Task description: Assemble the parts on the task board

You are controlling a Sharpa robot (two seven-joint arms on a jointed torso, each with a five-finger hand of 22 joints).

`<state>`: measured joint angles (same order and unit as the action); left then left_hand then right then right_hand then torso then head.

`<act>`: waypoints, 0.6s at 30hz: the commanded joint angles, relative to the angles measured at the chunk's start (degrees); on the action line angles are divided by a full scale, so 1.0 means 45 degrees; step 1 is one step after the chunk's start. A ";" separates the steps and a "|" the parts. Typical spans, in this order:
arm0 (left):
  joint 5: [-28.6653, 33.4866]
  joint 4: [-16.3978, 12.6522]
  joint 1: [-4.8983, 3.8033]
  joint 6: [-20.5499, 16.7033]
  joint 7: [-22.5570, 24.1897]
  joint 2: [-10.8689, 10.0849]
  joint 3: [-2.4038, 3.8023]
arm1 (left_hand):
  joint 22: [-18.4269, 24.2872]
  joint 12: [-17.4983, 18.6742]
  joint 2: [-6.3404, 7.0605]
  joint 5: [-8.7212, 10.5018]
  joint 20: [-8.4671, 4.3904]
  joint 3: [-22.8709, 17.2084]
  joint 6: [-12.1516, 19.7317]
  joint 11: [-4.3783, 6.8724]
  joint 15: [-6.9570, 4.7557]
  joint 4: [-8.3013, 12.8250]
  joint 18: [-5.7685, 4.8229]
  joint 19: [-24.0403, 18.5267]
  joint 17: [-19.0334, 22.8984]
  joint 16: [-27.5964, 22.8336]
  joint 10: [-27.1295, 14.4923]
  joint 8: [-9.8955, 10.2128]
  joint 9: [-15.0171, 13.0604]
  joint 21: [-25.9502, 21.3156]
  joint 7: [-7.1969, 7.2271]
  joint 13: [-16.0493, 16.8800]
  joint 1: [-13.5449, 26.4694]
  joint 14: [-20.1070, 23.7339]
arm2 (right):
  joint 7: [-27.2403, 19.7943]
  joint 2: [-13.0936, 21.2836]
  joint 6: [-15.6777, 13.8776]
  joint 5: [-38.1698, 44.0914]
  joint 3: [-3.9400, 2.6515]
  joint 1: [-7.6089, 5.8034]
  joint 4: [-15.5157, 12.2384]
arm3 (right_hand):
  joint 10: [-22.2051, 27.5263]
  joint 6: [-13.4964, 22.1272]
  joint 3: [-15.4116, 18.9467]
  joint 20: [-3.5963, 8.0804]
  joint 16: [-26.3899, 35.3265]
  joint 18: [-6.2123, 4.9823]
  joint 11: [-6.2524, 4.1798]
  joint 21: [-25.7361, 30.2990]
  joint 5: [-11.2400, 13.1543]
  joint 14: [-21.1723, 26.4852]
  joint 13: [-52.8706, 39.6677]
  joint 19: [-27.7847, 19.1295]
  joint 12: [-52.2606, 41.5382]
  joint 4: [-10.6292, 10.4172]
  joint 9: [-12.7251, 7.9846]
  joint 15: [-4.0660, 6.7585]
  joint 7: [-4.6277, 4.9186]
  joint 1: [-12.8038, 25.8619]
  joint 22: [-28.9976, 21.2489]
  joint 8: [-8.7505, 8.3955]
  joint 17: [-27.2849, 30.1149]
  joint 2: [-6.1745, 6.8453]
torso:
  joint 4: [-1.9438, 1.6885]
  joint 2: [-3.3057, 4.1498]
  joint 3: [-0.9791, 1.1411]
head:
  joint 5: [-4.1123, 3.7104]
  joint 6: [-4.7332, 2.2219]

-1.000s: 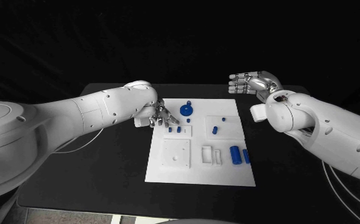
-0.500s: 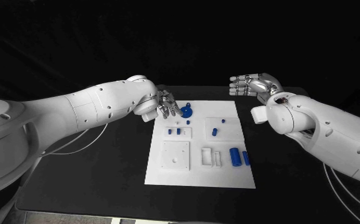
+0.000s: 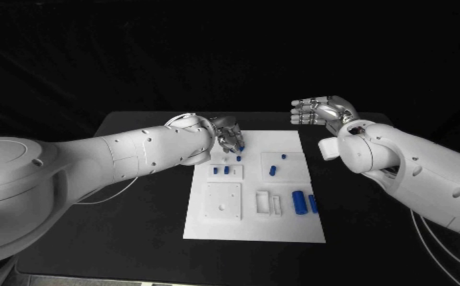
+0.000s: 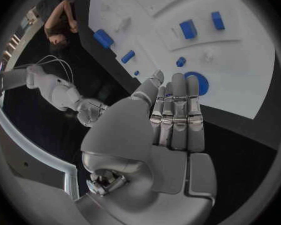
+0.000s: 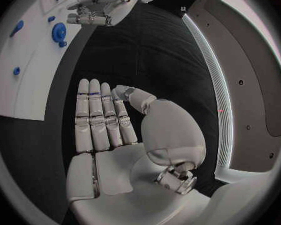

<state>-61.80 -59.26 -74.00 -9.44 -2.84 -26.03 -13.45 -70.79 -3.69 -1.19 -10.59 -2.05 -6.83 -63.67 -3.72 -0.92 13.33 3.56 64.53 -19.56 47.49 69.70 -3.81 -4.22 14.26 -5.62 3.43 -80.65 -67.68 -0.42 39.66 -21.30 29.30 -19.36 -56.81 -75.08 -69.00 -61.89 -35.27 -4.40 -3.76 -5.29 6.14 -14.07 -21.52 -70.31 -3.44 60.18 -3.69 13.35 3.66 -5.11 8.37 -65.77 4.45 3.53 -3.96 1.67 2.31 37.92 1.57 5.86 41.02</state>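
The white task board lies in the middle of the black table. My left hand hovers at its far left corner with straight fingers and holds nothing. Its fingertips reach the round blue part, which peeks out beside the hand in the head view. Small blue parts sit in the board's middle rows, with another pair to their right. Two blue cylinders lie near the right edge. My right hand is raised beyond the far right corner, flat and empty, palm open.
White raised blocks and a square plate stand on the near half of the board. Bare black table runs along both sides of the board. My left forearm crosses the table's left side.
My left hand has moved away from me along the board's left edge and inward to the round blue part. The right hand has stayed almost still.
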 commanded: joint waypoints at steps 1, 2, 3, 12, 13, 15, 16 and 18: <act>-0.2090 0.0247 0.0091 -0.0967 0.1387 0.0174 -0.0021 | -0.0116 0.0038 0.0004 -0.0042 -0.0038 -0.0017 0.0027 -0.0010 -0.0029 0.0129 0.0157 0.0143 -0.0018 0.0191 -0.0051 0.0024 0.0046 -0.0057 0.0023 -0.0012 0.0151 -0.0146 | -0.0172 -0.0005 0.0297 0.0045 -0.0006 0.0001 -0.0032 | 0.0073 0.0054 0.0043 -0.0012 0.0028 -0.0136 -0.0004 0.0060 -0.0055 0.0046 0.0020 -0.0045 0.0069 -0.0038 -0.0019 -0.0043 -0.0012 0.0056 -0.0022 0.0009 0.0015 0.0079 | 0.0024 0.0030 0.0013 | -0.0041 -0.0018; -0.2324 0.0324 0.0120 -0.1055 0.1451 0.0233 -0.0033 | -0.0162 0.0040 0.0020 -0.0069 -0.0035 -0.0025 0.0055 -0.0036 -0.0014 0.0168 0.0163 0.0151 -0.0019 0.0217 -0.0063 0.0031 0.0053 -0.0072 0.0005 -0.0013 0.0158 -0.0131 | -0.0192 -0.0001 0.0334 0.0042 -0.0006 0.0001 -0.0049 | 0.0076 0.0050 0.0076 -0.0018 0.0027 -0.0134 -0.0006 0.0078 -0.0090 0.0049 0.0020 -0.0044 0.0069 -0.0049 -0.0018 -0.0047 -0.0016 0.0084 -0.0028 0.0009 0.0014 0.0104 | 0.0033 0.0045 0.0010 | -0.0045 -0.0049; -0.2502 0.0377 0.0142 -0.1106 0.1505 0.0273 -0.0041 | -0.0192 0.0047 0.0065 -0.0099 -0.0033 -0.0027 0.0123 -0.0079 0.0007 0.0215 0.0174 0.0156 -0.0015 0.0222 -0.0112 0.0045 0.0064 -0.0079 -0.0072 -0.0014 0.0146 -0.0119 | -0.0204 0.0002 0.0362 0.0039 -0.0006 0.0001 -0.0066 | 0.0085 0.0045 0.0087 -0.0019 0.0026 -0.0134 -0.0004 0.0082 -0.0097 0.0047 0.0020 -0.0041 0.0070 -0.0054 -0.0018 -0.0047 -0.0017 0.0090 -0.0030 0.0010 0.0014 0.0108 | 0.0049 0.0064 0.0014 | -0.0041 -0.0072; -0.3351 0.0807 0.0314 -0.1153 0.1656 0.0613 -0.0063 | -0.0899 0.0040 0.0120 -0.0236 0.0015 -0.0172 0.0118 -0.0116 0.0024 0.0546 0.0319 0.0369 -0.0145 0.0769 -0.0163 0.0024 0.0050 -0.0066 -0.0107 -0.0013 0.0260 -0.0222 | -0.0225 0.0038 0.0450 0.0032 -0.0007 -0.0001 -0.0190 | 0.0088 0.0053 0.0112 -0.0023 0.0027 -0.0136 -0.0002 0.0099 -0.0112 0.0057 0.0020 -0.0036 0.0070 -0.0056 -0.0019 -0.0050 -0.0014 0.0089 -0.0034 0.0007 0.0014 0.0108 | 0.0136 0.0164 0.0024 | -0.0042 -0.0121; -0.3400 0.0841 0.0331 -0.1118 0.1646 0.0633 -0.0064 | -0.1013 0.0041 0.0126 -0.0232 0.0006 -0.0197 0.0113 -0.0108 0.0017 0.0572 0.0322 0.0399 -0.0200 0.0930 -0.0174 0.0027 0.0051 -0.0050 -0.0097 -0.0013 0.0267 -0.0204 | -0.0225 0.0043 0.0451 0.0032 -0.0007 -0.0001 -0.0202 | 0.0088 0.0053 0.0112 -0.0023 0.0027 -0.0136 -0.0002 0.0099 -0.0112 0.0057 0.0020 -0.0036 0.0070 -0.0056 -0.0019 -0.0050 -0.0014 0.0089 -0.0034 0.0007 0.0014 0.0108 | 0.0143 0.0171 0.0025 | -0.0045 -0.0121; -0.3490 0.0903 0.0364 -0.0995 0.1616 0.0664 -0.0064 | -0.1111 0.0045 0.0121 -0.0229 0.0007 -0.0221 0.0108 -0.0124 0.0018 0.0565 0.0325 0.0423 -0.0229 0.1071 -0.0239 0.0025 0.0050 -0.0059 -0.0090 -0.0014 0.0315 -0.0170 | -0.0225 0.0056 0.0452 0.0032 -0.0007 -0.0001 -0.0231 | 0.0088 0.0053 0.0112 -0.0023 0.0027 -0.0136 -0.0002 0.0099 -0.0112 0.0057 0.0020 -0.0036 0.0070 -0.0056 -0.0019 -0.0050 -0.0014 0.0089 -0.0034 0.0007 0.0014 0.0108 | 0.0153 0.0180 0.0024 | -0.0052 -0.0115; -0.3525 0.0924 0.0375 -0.0940 0.1603 0.0670 -0.0064 | -0.1154 0.0042 0.0135 -0.0214 -0.0001 -0.0218 0.0110 -0.0118 0.0002 0.0553 0.0333 0.0516 -0.0284 0.1251 -0.0267 0.0026 0.0051 -0.0025 -0.0085 -0.0013 0.0361 -0.0276 | -0.0224 0.0063 0.0451 0.0032 -0.0007 -0.0001 -0.0243 | 0.0088 0.0053 0.0112 -0.0023 0.0027 -0.0136 -0.0002 0.0099 -0.0112 0.0057 0.0020 -0.0036 0.0070 -0.0056 -0.0019 -0.0050 -0.0014 0.0089 -0.0034 0.0007 0.0014 0.0108 | 0.0150 0.0176 0.0025 | -0.0060 -0.0098; -0.3573 0.0952 0.0391 -0.0821 0.1579 0.0673 -0.0065 | -0.1176 0.0045 0.0171 -0.0175 -0.0001 -0.0224 0.0132 -0.0128 0.0007 0.0539 0.0332 0.0614 -0.0359 0.1543 -0.0349 0.0029 0.0053 -0.0001 -0.0072 -0.0013 0.0447 -0.0271 | -0.0223 0.0075 0.0448 0.0032 -0.0007 -0.0001 -0.0259 | 0.0088 0.0053 0.0112 -0.0023 0.0027 -0.0136 -0.0002 0.0099 -0.0112 0.0057 0.0020 -0.0036 0.0070 -0.0056 -0.0019 -0.0050 -0.0014 0.0089 -0.0034 0.0007 0.0014 0.0108 | 0.0135 0.0165 0.0024 | -0.0077 -0.0080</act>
<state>-75.39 -55.05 -72.36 -13.37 3.22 -23.12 -13.76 -74.95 -3.69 -0.28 -11.26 -2.06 -7.68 -63.05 -4.31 -0.92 15.55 4.47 66.97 -21.10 54.16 68.43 -3.81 -3.97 14.03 -6.23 3.44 -79.13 -68.69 -0.63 39.97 -20.40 29.29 -19.36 -56.82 -76.06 -69.00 -61.90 -35.11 -4.40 -3.76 -5.29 6.15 -13.82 -21.75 -70.32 -3.44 60.18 -3.69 13.19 3.66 -5.11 8.36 -65.55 4.37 3.53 -3.96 1.90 2.89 38.63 1.68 5.59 40.52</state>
